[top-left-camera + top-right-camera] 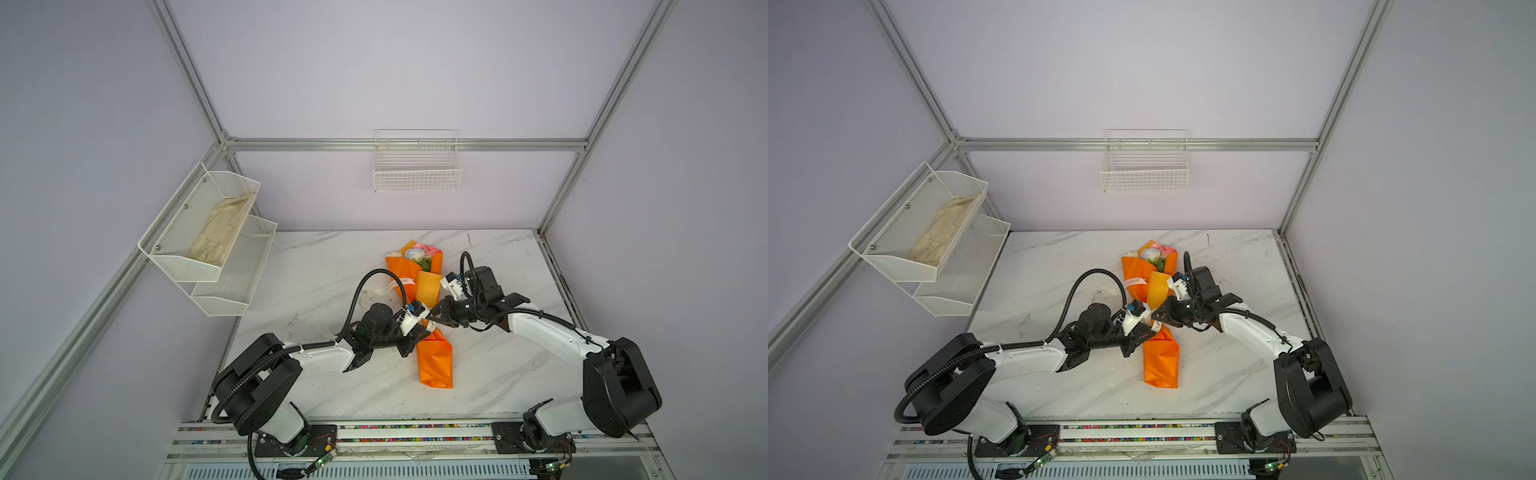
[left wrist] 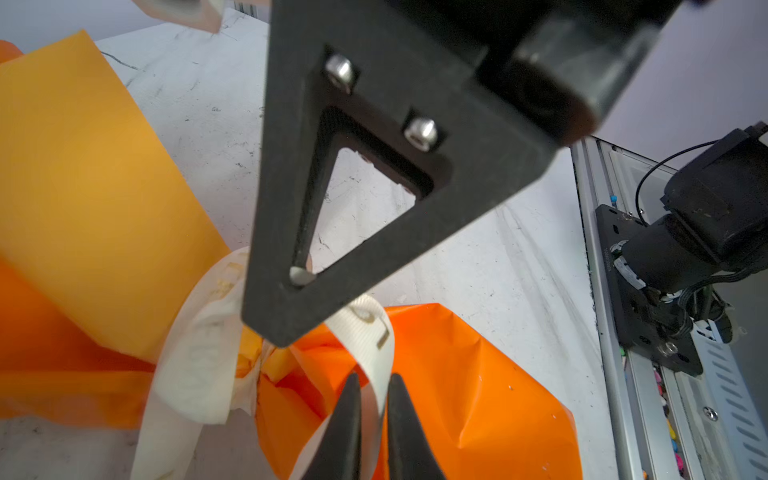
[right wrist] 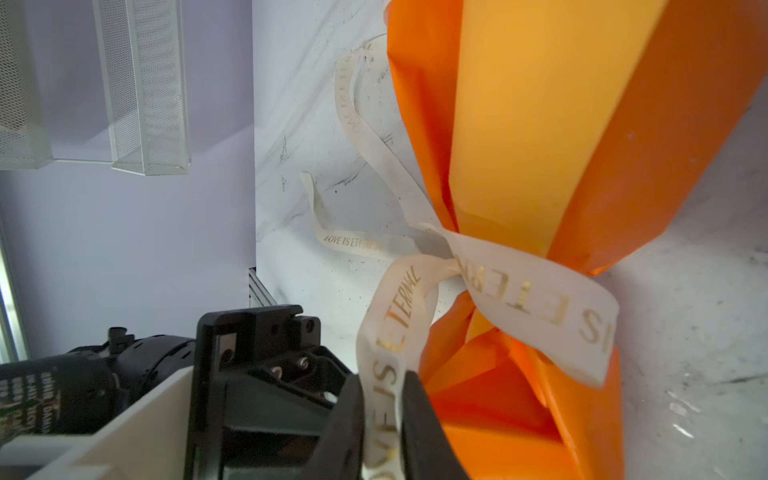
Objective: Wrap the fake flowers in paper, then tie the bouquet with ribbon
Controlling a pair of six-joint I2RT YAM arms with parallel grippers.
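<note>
Left claw [image 2: 372, 380] closed to a narrow slit on a strand of the cream printed ribbon [image 3: 540, 286]; right claw [image 3: 383, 380] still slightly open, closing on a strand of it, the two meeting tip to tip over the waist of the bouquet of fake flowers [image 1: 434, 361]. The bouquet lies along the middle of the tabletop [image 1: 332, 266], blooms [image 1: 420, 252] toward the back wall, its orange paper [image 3: 519, 124] gathered where the ribbon encircles it and crosses in a loose knot [image 3: 446, 259]; two free tails [image 3: 353, 243] trail on the marble beside it. Step in hand, as judged: tightening the knot. Best done by drawing the claws apart in opposite directions, low and level, with equal pull, so the crossing seats on the waist without dragging or lifting the bouquet. Both pinches must be firm, since the ribbon looks smooth and may slip. Ease off once the paper puckers, lest it tear.
</note>
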